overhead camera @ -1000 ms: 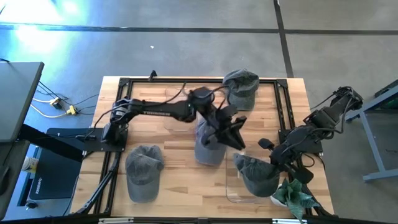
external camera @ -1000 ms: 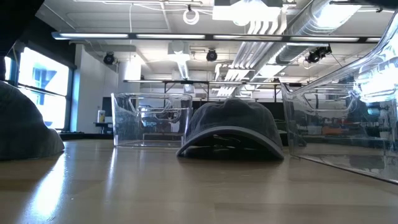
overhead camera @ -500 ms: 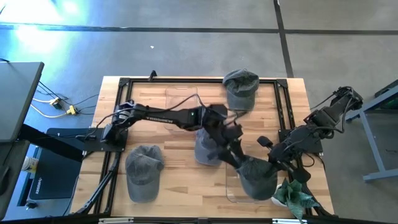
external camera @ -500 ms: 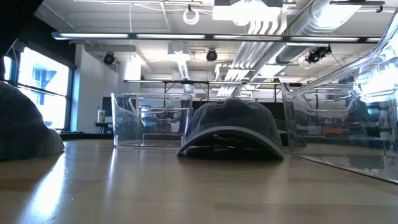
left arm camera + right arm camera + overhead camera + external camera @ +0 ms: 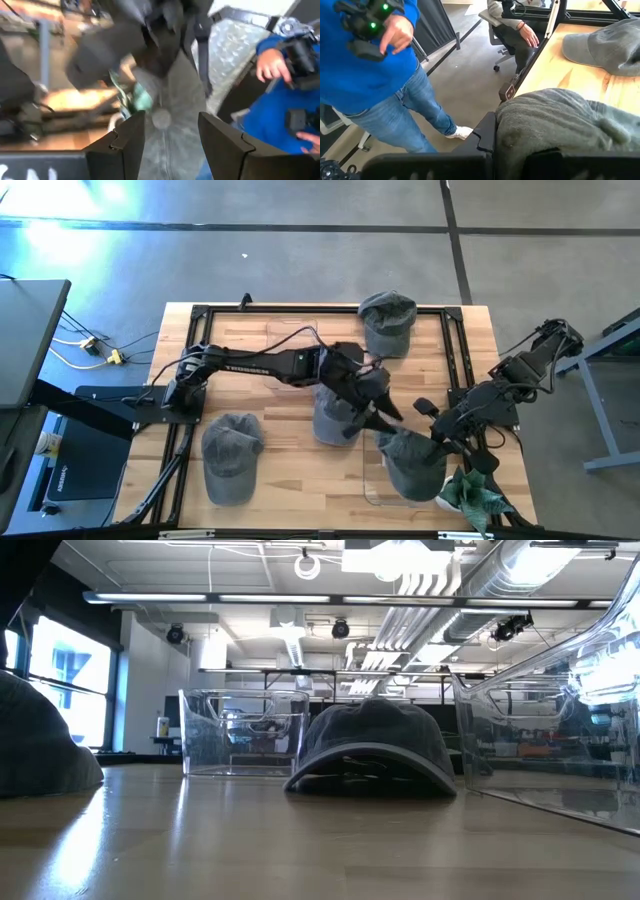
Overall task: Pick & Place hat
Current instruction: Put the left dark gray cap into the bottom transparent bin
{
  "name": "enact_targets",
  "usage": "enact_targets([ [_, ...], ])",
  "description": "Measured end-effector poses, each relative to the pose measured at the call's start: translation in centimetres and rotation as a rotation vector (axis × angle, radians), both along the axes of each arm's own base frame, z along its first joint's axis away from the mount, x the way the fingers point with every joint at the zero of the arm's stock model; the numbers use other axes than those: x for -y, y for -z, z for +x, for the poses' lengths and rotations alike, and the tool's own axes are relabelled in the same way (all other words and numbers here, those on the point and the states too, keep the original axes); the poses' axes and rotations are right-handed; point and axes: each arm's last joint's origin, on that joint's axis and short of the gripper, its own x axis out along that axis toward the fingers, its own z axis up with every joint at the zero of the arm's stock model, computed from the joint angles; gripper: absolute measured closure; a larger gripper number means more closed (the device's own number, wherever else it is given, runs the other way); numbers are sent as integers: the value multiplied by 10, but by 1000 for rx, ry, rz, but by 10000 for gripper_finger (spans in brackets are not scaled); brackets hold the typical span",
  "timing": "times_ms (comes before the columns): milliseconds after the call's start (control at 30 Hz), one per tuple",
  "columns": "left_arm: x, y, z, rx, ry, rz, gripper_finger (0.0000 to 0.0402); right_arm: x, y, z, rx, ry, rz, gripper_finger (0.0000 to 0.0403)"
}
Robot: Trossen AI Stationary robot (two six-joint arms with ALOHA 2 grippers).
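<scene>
From above, the light wooden slatted table [image 5: 290,470] fills the middle of the frame. The left arm reaches from centre left across to the lower right of the tabletop, its left gripper [image 5: 385,418] just above and beside a grey fabric cap [image 5: 412,460] that the right gripper holds up above the clear plastic bin [image 5: 372,480] at lower right. The fingers stand apart with nothing between them. The right gripper [image 5: 440,438] sits at the right edge of that same cap; its fingers look closed, pressed on the cloth. A second grey cap [image 5: 332,418] lies at centre under the left arm, a third grey cap [image 5: 232,455] at lower left, and a fourth grey cap [image 5: 388,322] at top centre. A green potted plant stands at the bottom right corner.

At table height, one grey cap with a curved brim [image 5: 372,750] rests mid-frame on the wood, with a small clear box [image 5: 245,732] left of it and a large clear wall [image 5: 560,740] at right. No gripper shows here.

In the left wrist view, two dark fingers [image 5: 129,142] stand wide at the bottom, grey cap fabric showing between them below. A person in a blue top [image 5: 270,105] is at right.

In the right wrist view, grey cap cloth [image 5: 560,125] fills the lower right against the gripper body. Another cap [image 5: 610,47] lies at upper right. A person in blue jeans [image 5: 395,100] stands at left.
</scene>
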Motion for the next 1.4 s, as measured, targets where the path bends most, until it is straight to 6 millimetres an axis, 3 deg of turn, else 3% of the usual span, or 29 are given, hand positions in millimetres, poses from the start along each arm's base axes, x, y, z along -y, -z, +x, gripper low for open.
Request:
enact_targets([
  [267,5,48,26,-137,101,-69,227,0,0,0,1,-7,5,395],
  [467,9,41,23,-146,298,-172,227,0,-1,0,5,-6,4,399],
  [600,17,37,22,-101,342,-171,234,0,-1,0,6,-3,3,397],
  [733,25,38,21,-115,327,-173,273,0,0,0,-4,16,2,394],
  [900,29,38,21,-157,302,-218,372,1,0,0,-66,69,58,396],
  [967,29,38,21,-163,288,-224,392,1,1,0,-102,102,85,390],
  [1100,28,38,22,-200,245,-269,379,4,2,1,-157,120,124,347],
  [1233,27,32,17,-251,229,-316,392,15,3,0,-208,153,146,282],
  [1400,25,34,15,-314,135,-324,396,32,-2,2,-153,252,139,204],
])
